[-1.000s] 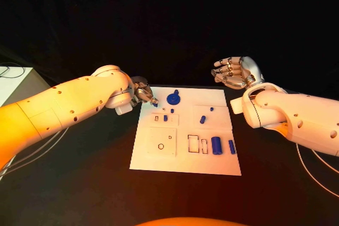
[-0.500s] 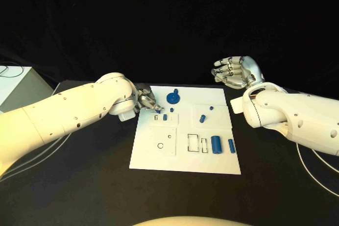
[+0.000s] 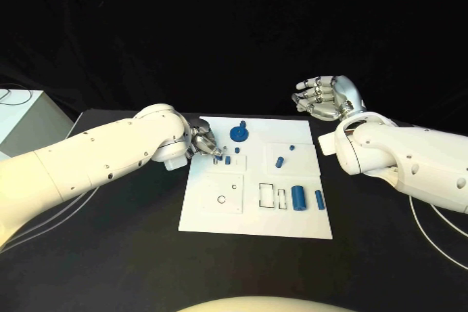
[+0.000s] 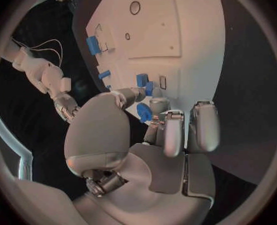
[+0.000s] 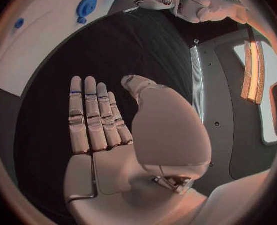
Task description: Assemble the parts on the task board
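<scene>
The task board lies lengthwise in the middle of the head view on the black table, its near edge toward the bottom of the frame. Nearest on it, at lower right of the board, two blue cylinders lie side by side: a thick one and a thinner one just right of it, next to rectangular outlines. To their left a small ring mark sits in a square outline. Further up, a slanted blue peg lies right of centre, with a small blue dot above it. A short blue part stands just left of centre, and a blue gear-like piece rests near the board's far edge.

The left hand is at the board's upper left edge, fingers curled together over the surface. In the left wrist view its fingertips pinch a small blue part right above the board, beside other blue pieces.

The right hand is raised at upper right of the frame, beyond the board's far corner, well apart from every part. In the right wrist view its fingers are stretched out straight and together, thumb apart, holding nothing
</scene>
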